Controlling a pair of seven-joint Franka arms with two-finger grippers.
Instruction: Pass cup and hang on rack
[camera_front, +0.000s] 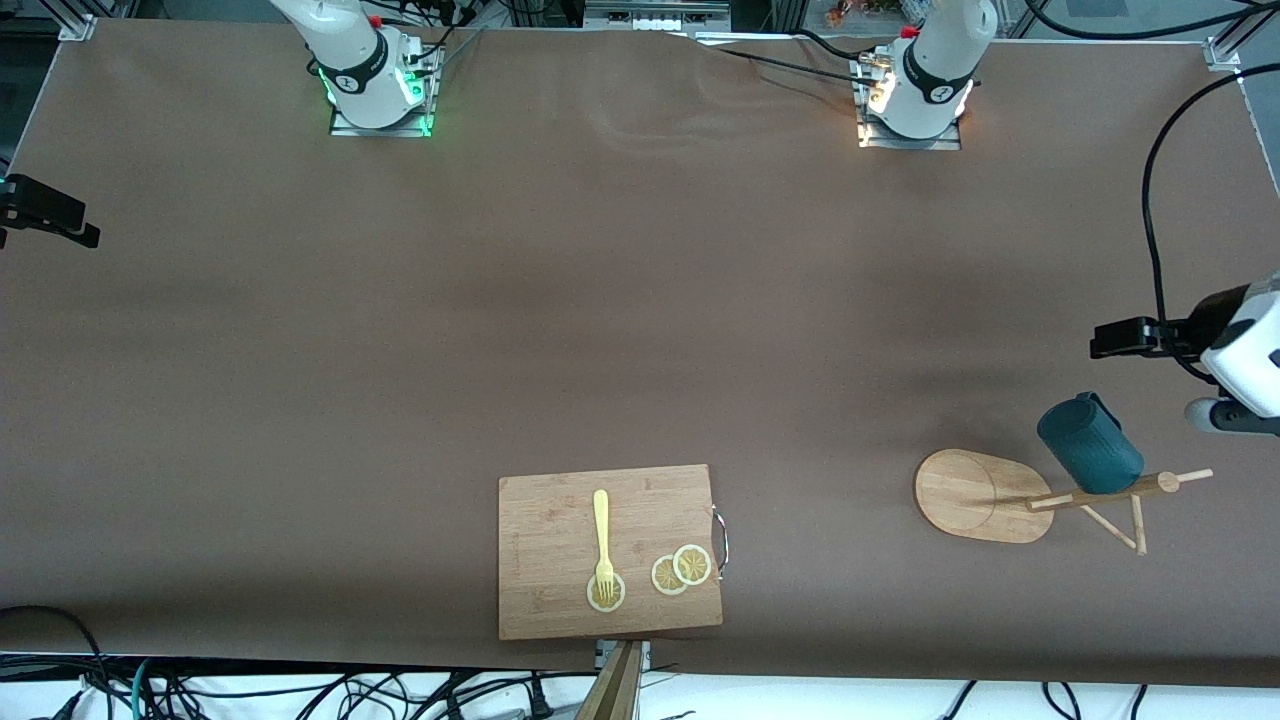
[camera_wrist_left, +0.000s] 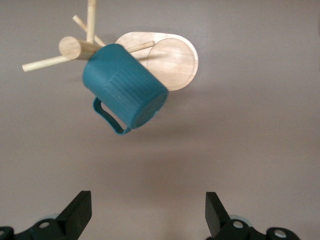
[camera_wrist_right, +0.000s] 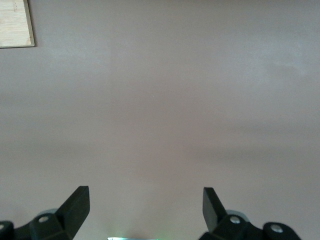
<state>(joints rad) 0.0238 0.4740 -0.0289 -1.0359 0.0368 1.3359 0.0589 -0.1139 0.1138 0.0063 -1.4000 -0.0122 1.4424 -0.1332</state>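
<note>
Brown matting covers the table (camera_front: 640, 300) in the front view, with a cutting board (camera_front: 560, 530) carrying a yellow fork (camera_front: 601, 530) and lemon slices (camera_front: 680, 570) near the camera edge; toward the left arm's end stands the rack (camera_front: 985, 495), seen from above, and the cup (camera_front: 1088, 443) sits hung on one of its pegs, free of either arm. At that same edge of the frame only part of the left gripper (camera_front: 1140, 337) shows, above the table close to the rack, while the right gripper (camera_front: 45, 212) waits over bare matting at the right arm's end. From the left wrist view the cup (camera_wrist_left: 125, 93) hangs tilted on the rack (camera_wrist_left: 165, 60), handle out, and the left gripper (camera_wrist_left: 147, 212) is spread wide, touching nothing. From the right wrist view the right gripper (camera_wrist_right: 146, 210) is likewise wide apart and empty. I judge the cup a stiff, light, ribbed thing, breakable if dropped; its wall or rim gives the surest hold
</note>
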